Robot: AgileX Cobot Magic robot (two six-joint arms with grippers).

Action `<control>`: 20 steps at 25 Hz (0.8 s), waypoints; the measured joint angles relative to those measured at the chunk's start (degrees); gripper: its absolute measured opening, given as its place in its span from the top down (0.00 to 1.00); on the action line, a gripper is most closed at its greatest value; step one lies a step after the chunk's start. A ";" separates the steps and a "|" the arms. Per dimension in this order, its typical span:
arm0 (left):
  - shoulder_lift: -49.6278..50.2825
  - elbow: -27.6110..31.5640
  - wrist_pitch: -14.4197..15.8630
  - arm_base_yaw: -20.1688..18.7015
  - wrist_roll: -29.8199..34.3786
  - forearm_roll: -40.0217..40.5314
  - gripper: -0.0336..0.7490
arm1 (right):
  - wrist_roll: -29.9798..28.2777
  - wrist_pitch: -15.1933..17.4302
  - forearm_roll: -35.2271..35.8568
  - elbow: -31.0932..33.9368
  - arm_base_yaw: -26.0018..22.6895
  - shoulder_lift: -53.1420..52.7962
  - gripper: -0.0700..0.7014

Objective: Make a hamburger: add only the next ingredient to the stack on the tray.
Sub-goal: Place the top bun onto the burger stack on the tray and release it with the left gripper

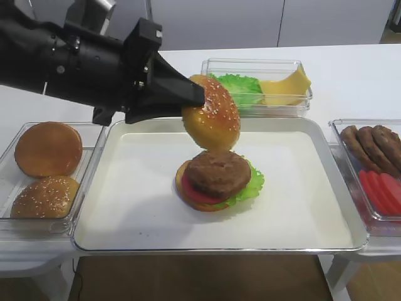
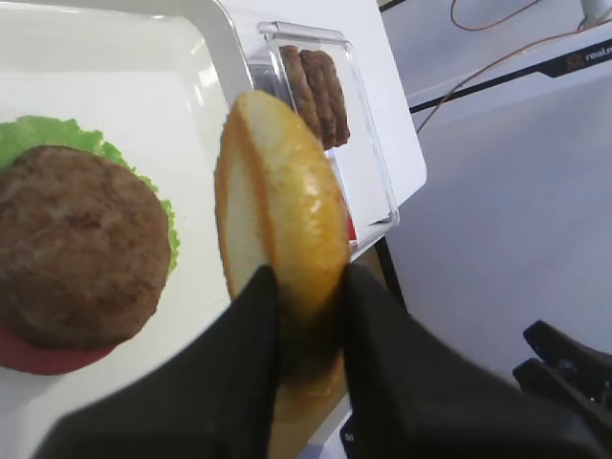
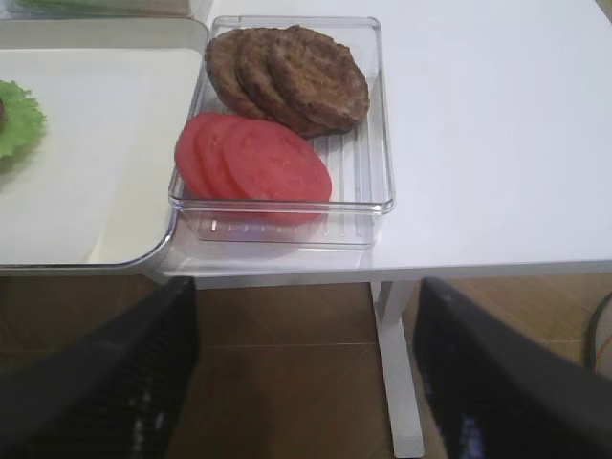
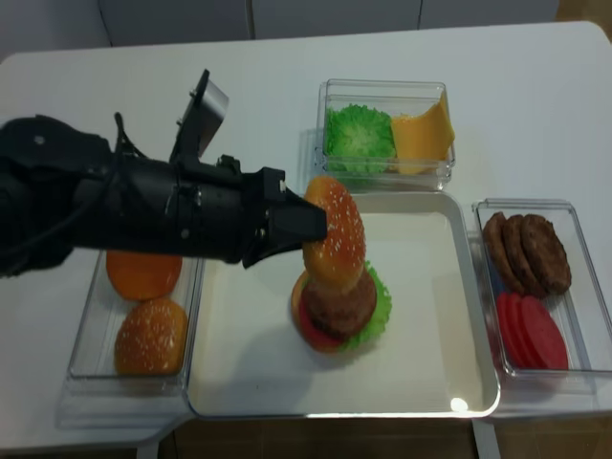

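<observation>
The left pincer (image 1: 195, 95) is clenched on the sesame bun top (image 1: 213, 114), its black fingers (image 2: 251, 337) pinching the bun's near edge so the bun hangs tilted on its side, seeded dome turned away from the arm; just below the pincer's tip sits the stack (image 1: 217, 180) of bun base, tomato, lettuce and patty on the cream tray (image 1: 138, 207), the bun's lower edge close above the patty; below the pincer's arm a clear bin (image 1: 12, 188) holds a smooth bun (image 1: 48, 148) and another seeded bun (image 1: 44, 197); the right pincer (image 3: 306, 382) is released, its dark fingers spread apart short of the patty-and-tomato bin (image 3: 378, 143).
</observation>
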 joint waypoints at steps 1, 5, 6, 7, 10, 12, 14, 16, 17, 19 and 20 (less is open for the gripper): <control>0.66 0.00 0.00 0.00 0.59 -0.81 0.77 | 0.00 0.00 0.00 0.00 0.00 0.00 0.22; 3.96 0.00 0.94 0.00 2.10 -3.96 0.77 | 0.06 0.00 0.00 0.00 0.00 0.00 0.22; 4.80 0.00 1.33 0.00 2.35 -4.42 0.77 | 0.06 0.00 0.00 0.00 0.00 0.00 0.22; 5.56 0.00 1.61 0.00 2.63 -5.00 0.77 | 0.06 0.00 0.00 0.00 0.00 0.00 0.22; 7.20 0.00 2.09 0.00 3.87 -8.16 0.77 | 0.06 0.00 0.00 0.00 0.00 0.00 0.22; 8.09 0.00 2.49 0.00 4.74 -10.48 0.77 | 0.06 0.00 0.00 0.00 0.00 0.00 0.22; 9.02 0.00 2.74 0.00 5.22 -11.85 0.78 | 0.06 0.00 0.00 0.00 0.00 0.00 0.22; 9.78 0.24 2.74 0.00 5.48 -12.24 0.77 | 0.06 0.00 0.00 0.00 0.00 0.00 0.22; 10.16 0.38 2.74 0.00 5.64 -12.37 0.78 | 0.06 0.00 0.00 0.00 0.00 0.00 0.22; 10.63 1.22 2.97 0.00 6.24 -12.62 0.78 | 0.06 0.00 0.00 0.00 0.00 0.00 0.22; 10.77 1.80 2.97 0.00 6.76 -12.94 0.78 | 0.06 0.00 0.00 0.00 0.00 0.00 0.22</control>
